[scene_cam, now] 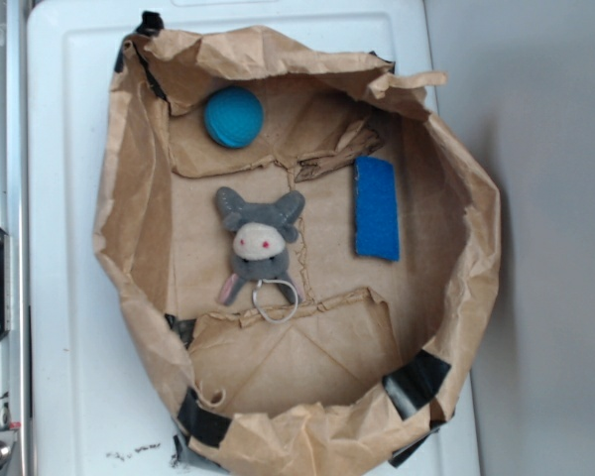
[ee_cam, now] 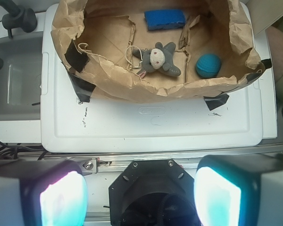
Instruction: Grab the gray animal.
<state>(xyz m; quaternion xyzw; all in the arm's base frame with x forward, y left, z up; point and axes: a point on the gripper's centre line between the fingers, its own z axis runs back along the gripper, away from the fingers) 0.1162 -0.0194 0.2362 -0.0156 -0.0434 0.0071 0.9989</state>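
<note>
- The gray animal (scene_cam: 258, 241) lies face up near the middle of the floor of a rolled-down brown paper bag (scene_cam: 129, 208).
- In the exterior view its long axis runs up and down the frame: feet toward the top, pink-lined ears and thin cord loop (scene_cam: 276, 298) toward the bottom.
- A teal ribbed ball (scene_cam: 233, 116) sits apart beyond its feet; a blue rectangular pad (scene_cam: 377, 207) lies apart to one side.
- Nothing covers the toy; only the crumpled bag walls ring it.
- The bag rests on a white plastic lid (ee_cam: 151, 127).
- The gripper (ee_cam: 140, 195) hangs outside the bag, well away from the toy, pads spread wide and empty.
</note>
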